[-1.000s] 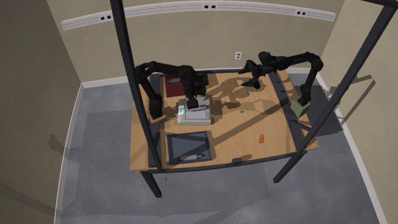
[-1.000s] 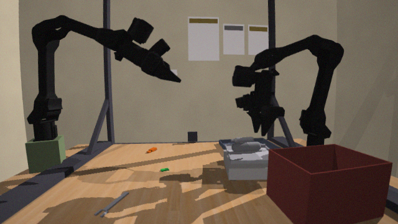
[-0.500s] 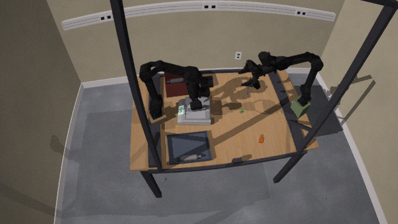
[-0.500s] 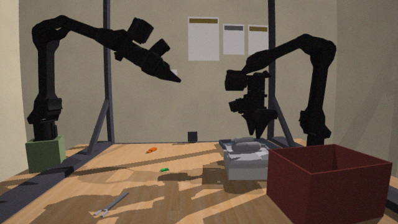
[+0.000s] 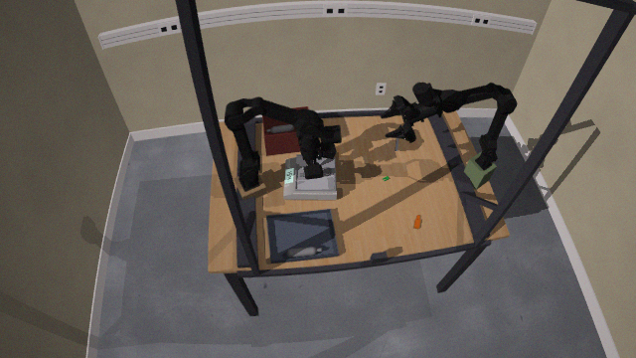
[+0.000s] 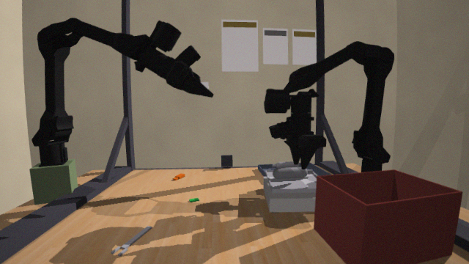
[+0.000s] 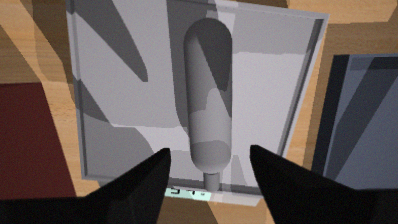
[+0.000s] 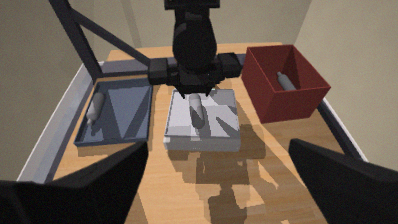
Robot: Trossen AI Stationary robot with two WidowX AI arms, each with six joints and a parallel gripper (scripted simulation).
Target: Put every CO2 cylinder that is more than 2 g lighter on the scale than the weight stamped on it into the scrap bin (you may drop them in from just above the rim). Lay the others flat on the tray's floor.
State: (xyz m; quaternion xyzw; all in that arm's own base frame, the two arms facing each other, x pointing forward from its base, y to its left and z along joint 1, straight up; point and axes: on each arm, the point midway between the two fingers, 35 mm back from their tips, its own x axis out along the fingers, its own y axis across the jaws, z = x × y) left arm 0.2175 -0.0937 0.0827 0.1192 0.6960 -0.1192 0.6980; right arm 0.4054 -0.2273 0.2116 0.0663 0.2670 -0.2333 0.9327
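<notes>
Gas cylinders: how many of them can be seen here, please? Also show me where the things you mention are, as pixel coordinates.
3. One cylinder (image 6: pixel 289 173) (image 7: pixel 210 100) (image 8: pixel 196 111) lies on the scale, one (image 5: pixel 304 252) (image 8: pixel 95 107) in the blue tray, one (image 5: pixel 281 129) (image 8: pixel 286 82) in the red bin.

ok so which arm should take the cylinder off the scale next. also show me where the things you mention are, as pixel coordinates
Left, most likely. Its open gripper (image 6: pixel 300 165) (image 7: pixel 210 150) hangs just above the CO2 cylinder (image 6: pixel 289 173) (image 7: pixel 210 100) (image 8: pixel 196 111) on the scale (image 6: pixel 291 199) (image 7: pixel 270 95) (image 8: pixel 202 144), fingers either side of its neck end. The right gripper (image 5: pixel 387 125) (image 6: pixel 212 96) (image 8: pixel 219 147) is open too, but much farther off.
</notes>
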